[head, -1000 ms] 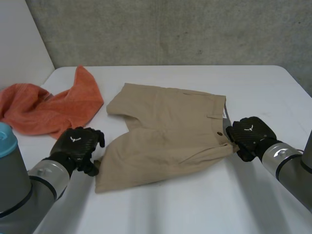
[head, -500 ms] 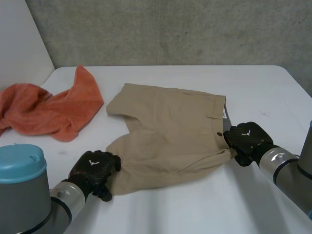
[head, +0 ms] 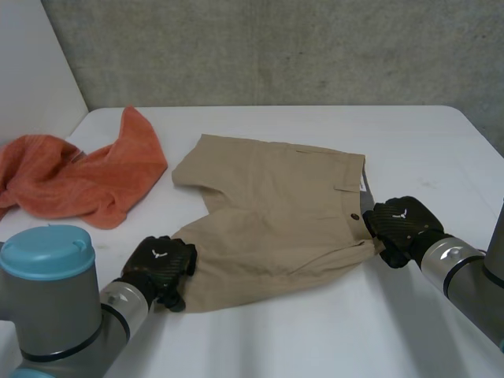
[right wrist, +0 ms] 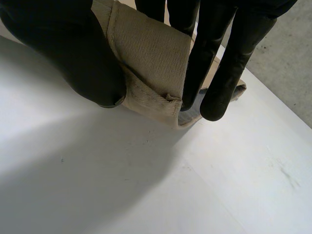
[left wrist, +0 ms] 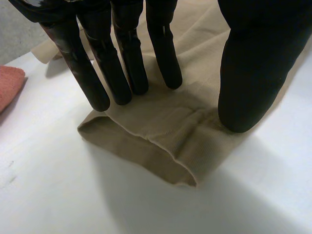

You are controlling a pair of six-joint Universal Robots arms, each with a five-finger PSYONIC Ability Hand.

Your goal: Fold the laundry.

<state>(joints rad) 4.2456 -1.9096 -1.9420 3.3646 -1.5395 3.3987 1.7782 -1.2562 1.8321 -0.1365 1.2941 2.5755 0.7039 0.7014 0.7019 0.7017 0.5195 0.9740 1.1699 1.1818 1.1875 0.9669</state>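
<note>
Tan shorts (head: 276, 213) lying flat on white table (head: 315, 339), near orange towel (head: 79, 177), legs toward towel, waistband away from it. Left hand (head: 160, 266) pressing on towel-side leg hem, fingers (left wrist: 122, 68) straight, thumb down on cloth, gripping nothing. Right hand (head: 398, 224) pinching waistband corner farthest from towel between thumb and fingers. Likely needing: left hand pinching hem firmly, both hands lifting together, keeping edge taut, folding evenly.

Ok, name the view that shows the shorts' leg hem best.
Left wrist view: the hem lies whole at the left hand's fingertips. In the head view that hand covers part of it. The right wrist view shows the waistband in the right hand.
</note>
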